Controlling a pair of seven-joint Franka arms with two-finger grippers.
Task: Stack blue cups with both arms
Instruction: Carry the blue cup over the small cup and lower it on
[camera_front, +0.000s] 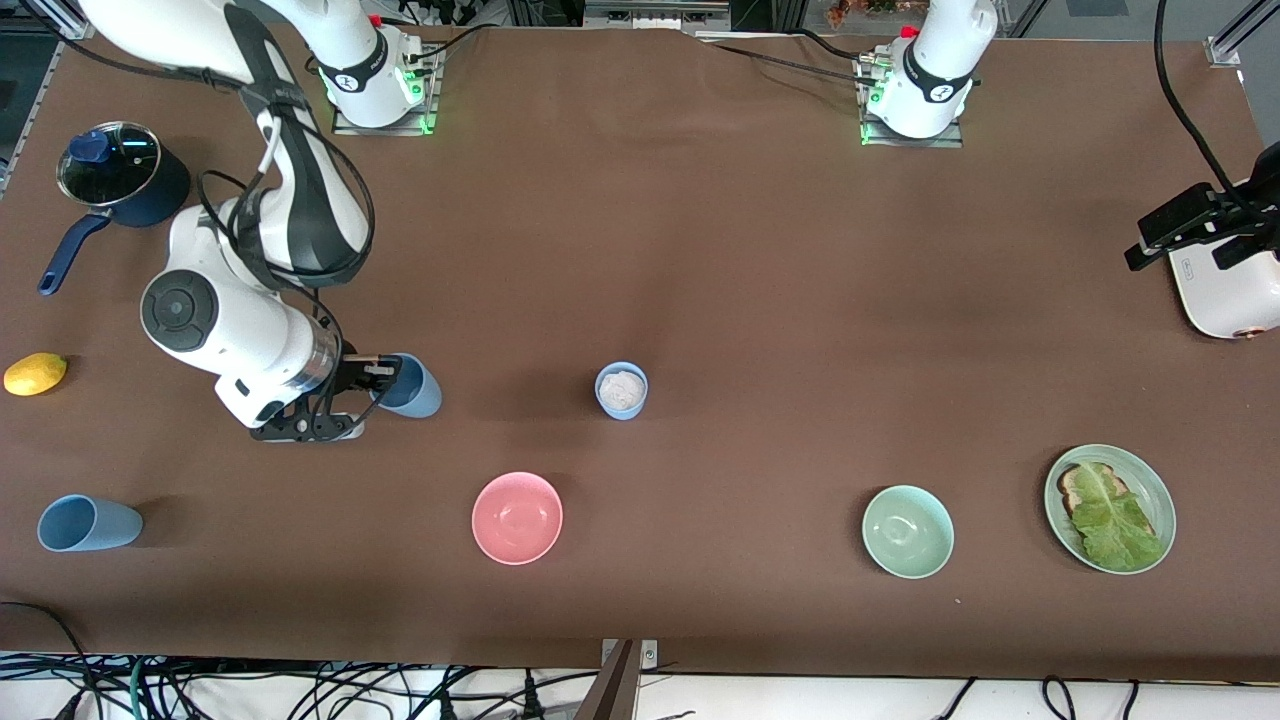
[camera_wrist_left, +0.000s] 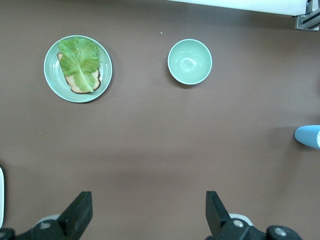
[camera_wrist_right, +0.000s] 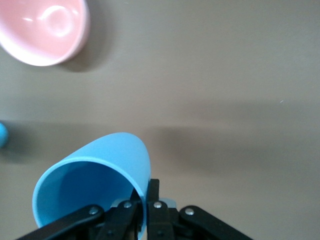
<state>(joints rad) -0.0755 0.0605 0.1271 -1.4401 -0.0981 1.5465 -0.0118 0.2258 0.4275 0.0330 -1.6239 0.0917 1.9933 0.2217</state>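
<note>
Left gripper (camera_wrist_left: 147, 215) hangs with fingers (camera_wrist_left: 79, 215) spread wide, green bowl (camera_wrist_left: 189, 61) and lettuce-toast plate (camera_wrist_left: 53, 75) well ahead on the tabletop (camera_wrist_left: 150, 140).

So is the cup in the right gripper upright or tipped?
Tipped: the cup leans sideways, its mouth open toward the wrist camera, with the right gripper clamping its rim.

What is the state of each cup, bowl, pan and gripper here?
Steel blue cup: tilted, rim pinched by right gripper.
Pale blue cup: upright, free.
Sky-blue cup: upright.
Saucepan: lidded.
Pink bowl, green bowl: empty.
Left gripper: open, waiting.
</note>
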